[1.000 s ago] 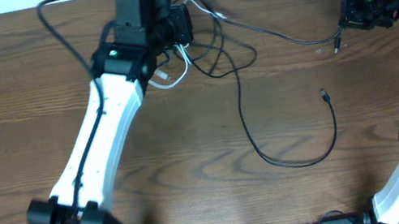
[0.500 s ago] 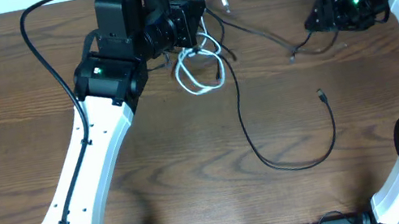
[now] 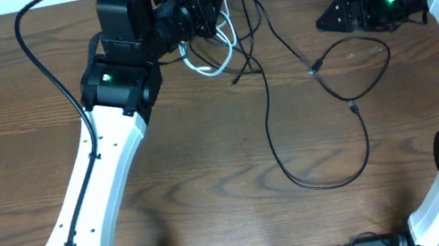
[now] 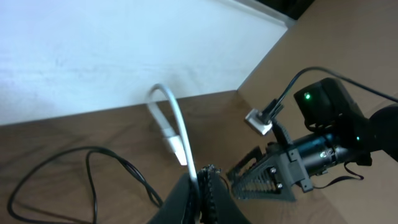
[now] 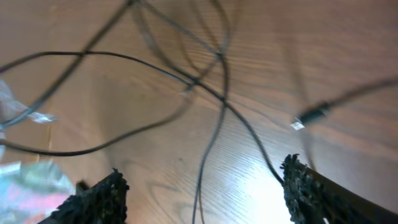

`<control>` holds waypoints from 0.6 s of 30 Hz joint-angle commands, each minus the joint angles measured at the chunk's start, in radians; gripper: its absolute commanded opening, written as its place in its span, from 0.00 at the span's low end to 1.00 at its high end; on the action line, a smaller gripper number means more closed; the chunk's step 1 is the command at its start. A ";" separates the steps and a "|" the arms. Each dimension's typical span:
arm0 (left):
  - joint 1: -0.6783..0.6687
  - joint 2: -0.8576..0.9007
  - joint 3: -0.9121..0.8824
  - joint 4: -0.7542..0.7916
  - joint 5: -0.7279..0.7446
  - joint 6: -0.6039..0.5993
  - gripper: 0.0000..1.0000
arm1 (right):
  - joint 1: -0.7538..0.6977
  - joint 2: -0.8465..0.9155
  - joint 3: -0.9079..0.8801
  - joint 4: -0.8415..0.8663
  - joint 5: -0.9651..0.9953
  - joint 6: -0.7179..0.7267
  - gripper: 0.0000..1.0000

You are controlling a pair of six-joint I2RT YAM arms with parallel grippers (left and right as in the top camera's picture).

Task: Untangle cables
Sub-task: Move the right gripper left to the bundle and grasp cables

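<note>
The left gripper is clamped shut on the white cable. Its wrist view shows the jaws pressed together on the cord, which arches up and away from the fingertips. Just beneath this gripper, on the side toward its own arm, the white cable hangs in a couple of loops. The black cables cross through those loops close beside the jaws, so the knot sits right at this hand. From there one black cable runs lengthwise down the table, away from the gripper, and curls back up to a free plug. The other slants off toward the right gripper and lies in a loose loop just below it. The right gripper's jaws stand apart and hold nothing, with the tips pointing at the knot. Its wrist view shows black strands crossing on the wood ahead of the spread fingers. By my judgement the right arm is nearer the black slack, and the useful pull runs along that strand, away from the left hand.
</note>
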 commanded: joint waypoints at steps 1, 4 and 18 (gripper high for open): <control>0.003 -0.007 0.008 -0.014 0.020 -0.011 0.08 | 0.027 -0.027 -0.004 0.017 -0.124 -0.073 0.74; 0.003 -0.003 0.008 -0.017 0.019 -0.011 0.08 | 0.075 -0.027 -0.004 0.041 -0.124 -0.077 0.70; 0.003 -0.003 0.008 -0.027 0.020 -0.011 0.08 | 0.311 -0.027 -0.004 0.159 -0.034 -0.083 0.61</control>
